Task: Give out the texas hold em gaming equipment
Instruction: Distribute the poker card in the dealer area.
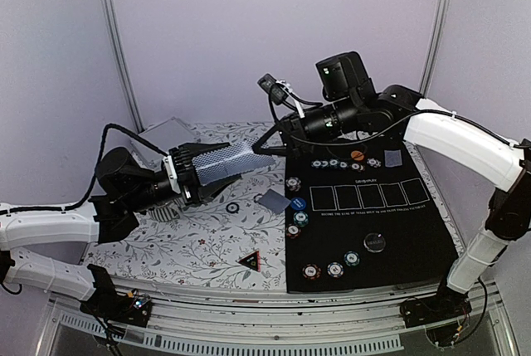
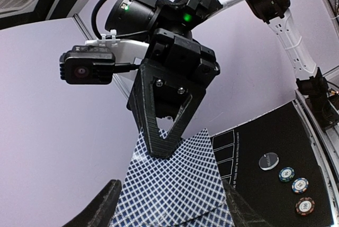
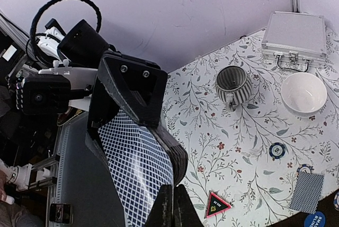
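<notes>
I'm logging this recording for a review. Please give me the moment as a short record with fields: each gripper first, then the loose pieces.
left gripper: shut on the deck of cards, above the flowered cloth
right gripper: shut on the deck's free end; how many cards it pinches cannot be told
loose card: face down on the cloth, beside the blue button
black mat: chips along its far, left and near edges
black disc: on the mat, near the front chips
</notes>
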Controlling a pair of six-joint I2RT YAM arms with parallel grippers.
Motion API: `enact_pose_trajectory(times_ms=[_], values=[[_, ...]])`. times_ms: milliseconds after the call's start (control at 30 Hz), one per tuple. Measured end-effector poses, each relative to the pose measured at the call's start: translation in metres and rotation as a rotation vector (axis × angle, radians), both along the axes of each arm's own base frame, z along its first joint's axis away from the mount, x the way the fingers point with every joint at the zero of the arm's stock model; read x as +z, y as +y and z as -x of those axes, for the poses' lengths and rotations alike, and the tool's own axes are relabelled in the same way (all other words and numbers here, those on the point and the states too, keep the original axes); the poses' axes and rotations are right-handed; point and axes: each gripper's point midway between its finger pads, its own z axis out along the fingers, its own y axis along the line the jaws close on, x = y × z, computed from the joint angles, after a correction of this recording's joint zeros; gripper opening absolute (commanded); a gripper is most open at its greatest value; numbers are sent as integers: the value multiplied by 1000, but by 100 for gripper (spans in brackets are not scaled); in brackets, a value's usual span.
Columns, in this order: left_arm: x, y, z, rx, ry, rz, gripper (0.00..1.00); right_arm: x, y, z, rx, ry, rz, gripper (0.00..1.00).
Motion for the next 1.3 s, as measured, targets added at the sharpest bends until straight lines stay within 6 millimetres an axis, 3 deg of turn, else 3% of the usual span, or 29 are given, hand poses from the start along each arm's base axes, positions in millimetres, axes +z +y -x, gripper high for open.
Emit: enact_pose_trajectory(times_ms=[200, 500, 633, 733, 933, 1100, 1300], values=[[2, 1, -1, 5, -4, 7, 56, 12, -18, -5, -15, 8, -14, 2], [3, 1, 0, 1, -9, 11, 56, 69, -54, 0, -29, -44, -125, 1], [3, 1, 1, 0, -9, 11, 56, 72, -97, -31, -156, -25, -139, 1], [3, 1, 1, 0, -9, 11, 56, 39, -136, -54, -307, 57, -96, 2], [3, 0, 1, -3, -9, 11, 56, -87, -231, -73, -682, 379, 43, 1], [3, 0, 2, -5, -10, 11, 56, -161, -320, -58, -1057, 631, 12, 1], [3, 0, 2, -5, -9, 11, 56, -215, -374, -27, -1406, 828, 22, 1]])
